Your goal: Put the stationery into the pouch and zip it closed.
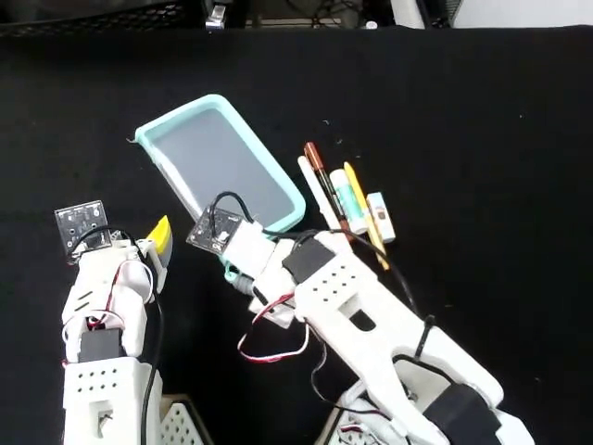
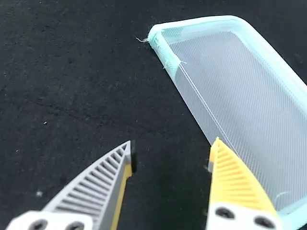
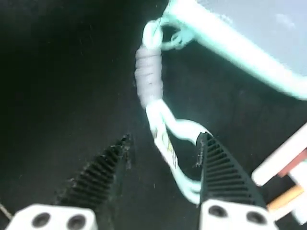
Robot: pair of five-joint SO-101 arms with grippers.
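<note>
A mint-edged pouch [image 1: 222, 162] with a translucent mesh face lies flat mid-table, seen too in the left wrist view [image 2: 240, 86]. Right of it lie the stationery [image 1: 343, 199]: several pens and markers side by side, with their ends visible in the right wrist view [image 3: 288, 167]. My right gripper [image 3: 164, 139] is open at the pouch's near corner, its black fingers on either side of the zipper pull strap [image 3: 158, 120] without closing on it. My left gripper [image 2: 170, 153] is open and holds nothing. It hovers over the black cloth just left of the pouch, its yellow finger [image 1: 160, 236] near the pouch's long edge.
Black cloth [image 1: 482, 111] covers the whole table. The right arm's white body [image 1: 371, 324] stretches from the lower right toward the pouch, close to the near ends of the pens. Cables and equipment [image 1: 218, 14] line the far edge.
</note>
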